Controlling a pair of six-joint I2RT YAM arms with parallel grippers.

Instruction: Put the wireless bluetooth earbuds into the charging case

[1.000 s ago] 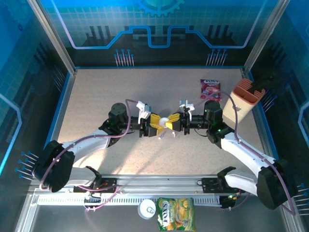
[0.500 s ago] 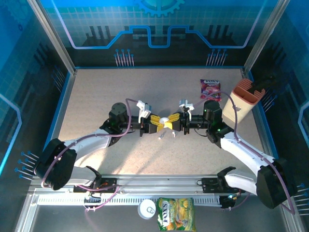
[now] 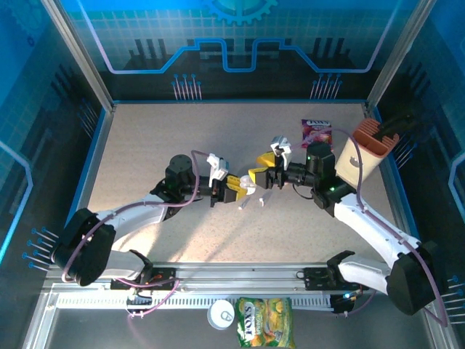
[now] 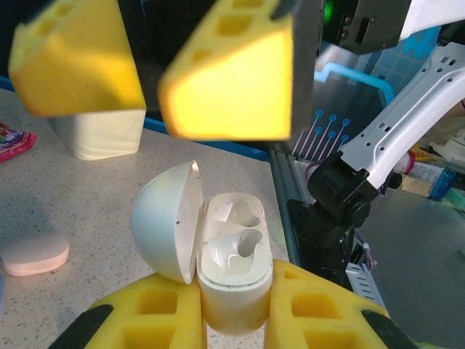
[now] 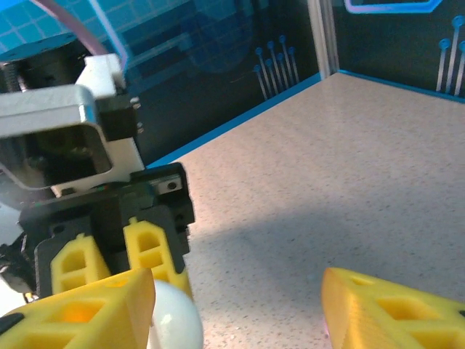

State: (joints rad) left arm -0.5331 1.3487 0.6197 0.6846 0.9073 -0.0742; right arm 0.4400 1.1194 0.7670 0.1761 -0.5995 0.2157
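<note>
The speckled surface [image 3: 145, 145] lies open across its far and left parts, out to the blue rim [image 3: 94, 156]. A tan container [image 3: 367, 149] and a red packet [image 3: 316, 133] crowd the far right corner. Both arms reach inward, forearms low, and meet at mid-surface. The left end effector [image 3: 238, 187] is clamped on the open charging case [image 4: 232, 287], its lid [image 4: 171, 225] swung left and its earbud wells empty. The right end effector [image 3: 261, 166] hangs close by the case without touching it, fingers parted wide and gripping nothing.
</note>
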